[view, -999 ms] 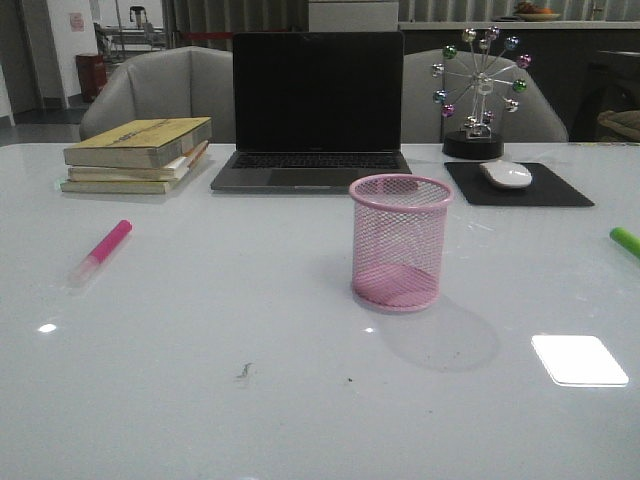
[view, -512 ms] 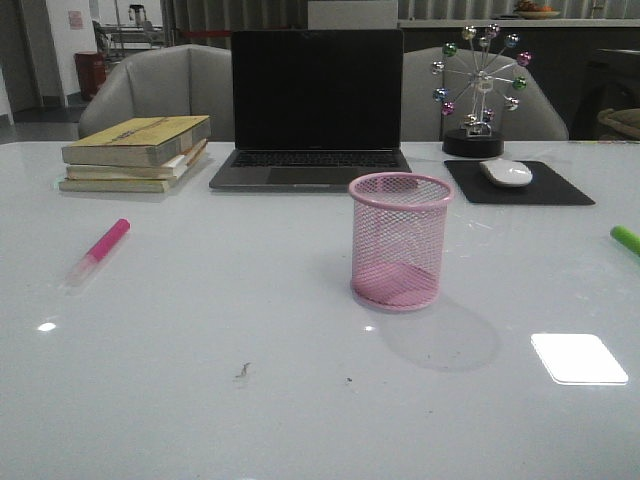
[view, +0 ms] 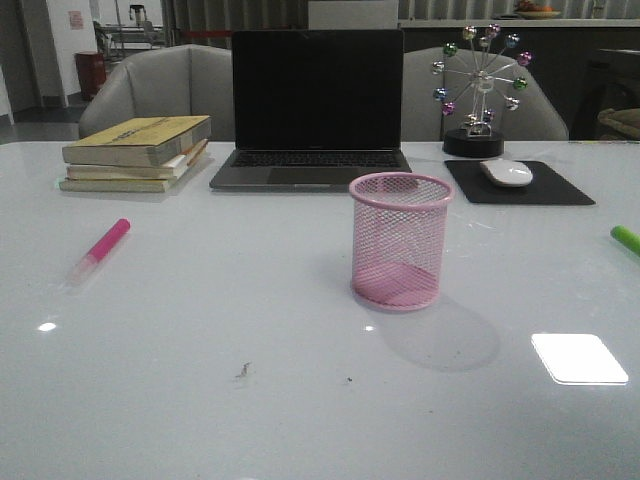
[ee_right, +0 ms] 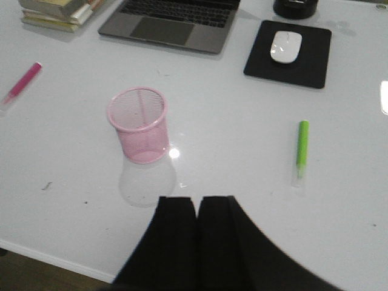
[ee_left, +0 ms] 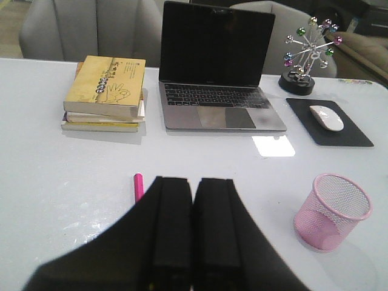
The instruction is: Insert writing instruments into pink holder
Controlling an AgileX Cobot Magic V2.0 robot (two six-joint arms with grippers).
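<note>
The pink holder (view: 400, 242) stands upright and empty in the middle of the white table; it also shows in the wrist views as the same pink holder (ee_left: 333, 211) (ee_right: 139, 123). The pink marker (view: 99, 250) lies flat at the left, partly hidden behind my left gripper (ee_left: 193, 179) in the left wrist view, where only the pink marker's end (ee_left: 138, 186) shows. At the table's right edge lies the green marker (view: 625, 240), seen whole as the green marker (ee_right: 302, 147). My right gripper (ee_right: 197, 197) and the left one are both shut and empty, high above the table.
At the back stand an open laptop (view: 313, 110), a stack of books (view: 138, 153), a black mouse pad (view: 517, 184) with a white mouse (view: 507, 173), and a ferris-wheel ornament (view: 478, 90). Grey chairs stand behind the table.
</note>
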